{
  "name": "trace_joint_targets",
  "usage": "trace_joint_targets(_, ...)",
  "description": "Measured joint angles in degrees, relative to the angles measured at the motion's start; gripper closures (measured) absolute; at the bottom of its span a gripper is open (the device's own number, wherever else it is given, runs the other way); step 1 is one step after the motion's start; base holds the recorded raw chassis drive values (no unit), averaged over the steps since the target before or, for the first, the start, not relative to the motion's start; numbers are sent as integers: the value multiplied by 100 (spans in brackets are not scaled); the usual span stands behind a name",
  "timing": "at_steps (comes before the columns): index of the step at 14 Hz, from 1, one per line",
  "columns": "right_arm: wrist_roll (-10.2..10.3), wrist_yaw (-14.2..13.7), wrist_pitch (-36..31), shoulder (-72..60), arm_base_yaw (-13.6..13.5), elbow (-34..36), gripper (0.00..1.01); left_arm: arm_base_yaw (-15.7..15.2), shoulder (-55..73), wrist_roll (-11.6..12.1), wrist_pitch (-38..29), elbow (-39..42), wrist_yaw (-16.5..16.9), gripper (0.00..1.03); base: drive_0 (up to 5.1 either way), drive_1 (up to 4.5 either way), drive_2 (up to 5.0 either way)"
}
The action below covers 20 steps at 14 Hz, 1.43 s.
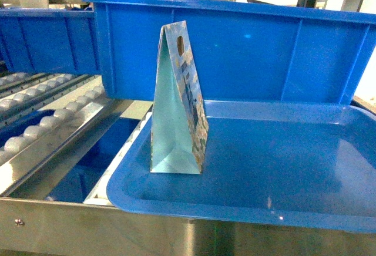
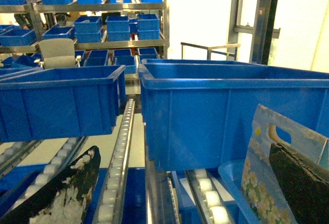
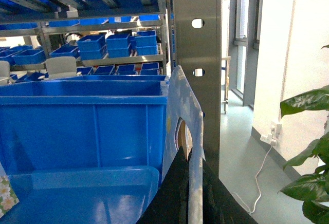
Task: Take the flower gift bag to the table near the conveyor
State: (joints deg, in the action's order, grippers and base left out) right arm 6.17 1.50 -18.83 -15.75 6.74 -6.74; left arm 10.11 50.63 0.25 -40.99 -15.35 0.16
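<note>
**Setting.** Warehouse racking stacked with blue bins. The conveyor (image 1: 53,121), with rows of white rollers in a steel frame, lies at 9 o'clock in the head view. A large blue bin (image 1: 247,50) stands at 12. The white table is not in view.

**Item.** Flower gift bag (image 1: 179,109), upright on its gusseted base in the shallow blue tray (image 1: 176,206), at the tray's 9 o'clock side. The die-cut handle slot is at the top.

**Handling (judged).** Light, probably empty, thin card. It is stiff enough to stand but will crease and tip easily, and the coating may be slick. Best hold is the flat doubled top edge beside the slot.

**Left gripper** (image 2: 182,152). Jaws spread wide and holding nothing. The bag sits at 4 o'clock, just behind its right finger.

**Right gripper** (image 3: 191,165). The fingers appear pinched on the upper edge of a second gift bag (image 3: 182,100), just below its slot. This bag is seen edge-on against a steel post (image 3: 198,44), and the head view does not show it.
</note>
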Motion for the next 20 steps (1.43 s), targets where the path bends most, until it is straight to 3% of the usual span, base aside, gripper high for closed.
trace_joint_targets(5, 0, 0, -2, 0, 0, 0, 99, 767, 1602, 55, -634, -986, -686, 5, 0, 0, 0)
trace_joint_targets(9, 0, 0, -2, 0, 0, 0, 99, 1615, 2564, 55, -815, -1537, -1290, 5, 0, 0, 0)
trace_joint_targets(13, 0, 0, -2, 0, 0, 0, 99, 1954, 3392, 39, -881, -2063, -1670, 5, 0, 0, 0)
trace_joint_targets(17, 0, 0, -2, 0, 0, 0, 99, 2236, 3976, 4, -684, -2575, -1762, 5, 0, 0, 0)
trace_joint_targets(20, 0, 0, -2, 0, 0, 0, 99, 2269, 4301, -225, -481, -2747, -1797, 5, 0, 0, 0)
